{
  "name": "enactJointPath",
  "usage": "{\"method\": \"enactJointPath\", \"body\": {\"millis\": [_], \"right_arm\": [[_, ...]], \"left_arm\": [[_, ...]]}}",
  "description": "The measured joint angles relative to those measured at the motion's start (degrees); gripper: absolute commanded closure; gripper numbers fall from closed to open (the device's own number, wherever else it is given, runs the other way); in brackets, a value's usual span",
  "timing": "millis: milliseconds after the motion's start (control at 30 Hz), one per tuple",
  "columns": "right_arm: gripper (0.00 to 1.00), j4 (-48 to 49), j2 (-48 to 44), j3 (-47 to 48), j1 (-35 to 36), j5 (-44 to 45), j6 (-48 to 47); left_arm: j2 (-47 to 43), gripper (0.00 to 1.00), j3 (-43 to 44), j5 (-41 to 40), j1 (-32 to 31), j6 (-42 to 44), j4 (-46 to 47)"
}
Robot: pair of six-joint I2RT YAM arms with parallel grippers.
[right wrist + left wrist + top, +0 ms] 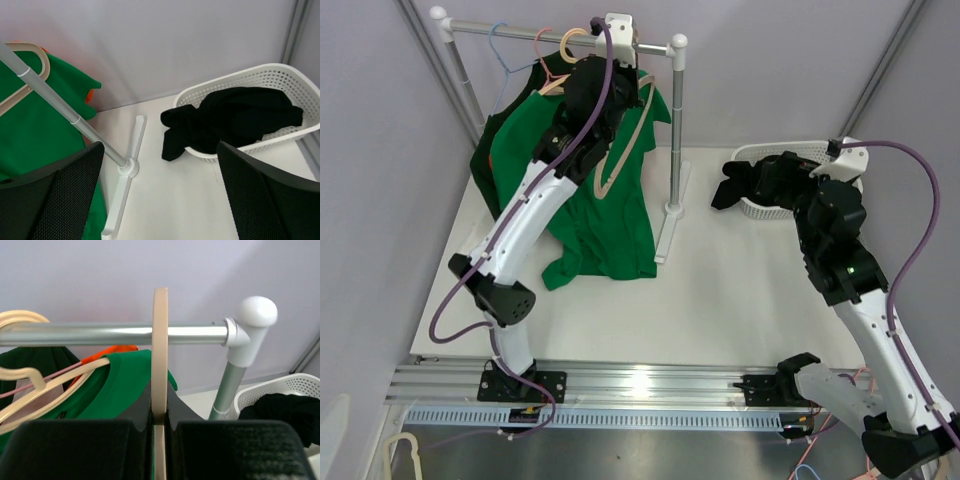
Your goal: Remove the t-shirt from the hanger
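Quick look from my end. My left gripper [160,445] is up at the clothes rack, clamped tight on a beige hanger [160,355], 1 pad on each side of the hook's stem. In the left wrist view I see that hook edge-on, looped over the silver rail [100,334] not far from the white corner cap [255,315].

The green t-shirt [605,225] hangs off the rack under the left arm and drapes down to the white table [720,290]. In the wrist view its collar sits round a second hanger [30,385] just left of the one I'm holding, with some orange cloth [112,350] peeking out behind. From overhead, the held hanger's frame shows on top of the green fabric, and I can't tell if any of the shirt is on it. A darker green garment [482,160] hangs further left.

My right gripper [159,195] is spread all the way open with nothing in it, hovering above the table on the right side. Beside it is a white mesh basket [280,75] with a black garment [235,117] in it, 1 bit flopped over the rim.
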Motion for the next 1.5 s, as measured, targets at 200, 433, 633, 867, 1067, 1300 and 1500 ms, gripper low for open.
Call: {"method": "enactJointPath", "body": {"millis": [200, 433, 633, 867, 1067, 1300, 1500], "right_arm": [[0.0, -1.1, -5.3, 0.0, 0.0, 1.3, -1.4], [0.0, -1.5, -6.8, 0.0, 0.0, 1.3, -1.7], [0.01, -2.1, -6.7, -0.2, 0.0, 0.9, -1.7], [0.01, -2.2, -5.5, -0.2, 0.0, -0.2, -0.5], [0.01, -2.2, -4.4, -0.2, 0.0, -2.1, 0.7], [0.01, -2.2, -2.7, -0.2, 0.0, -4.3, 1.0], [0.01, -2.2, -2.4, -0.2, 0.0, -4.9, 1.2]], "left_arm": [[5.1, 0.99, 4.4, 3.5, 1.9, -1.0, -0.3], [7.8, 0.99, 4.9, 12.0, 3.1, -3.3, -0.7], [7.8, 0.68, 4.9, 19.6, 3.6, -3.5, -0.7], [2.8, 0.04, -0.9, 27.2, 4.0, -2.9, -3.7], [-7.0, 0.01, -5.0, 34.2, 10.2, -3.6, -5.6], [-19.6, 0.01, -12.7, 38.7, 23.3, -5.5, -2.5], [-12.4, 0.02, -4.8, 46.4, 27.7, -7.6, -3.8]]}}
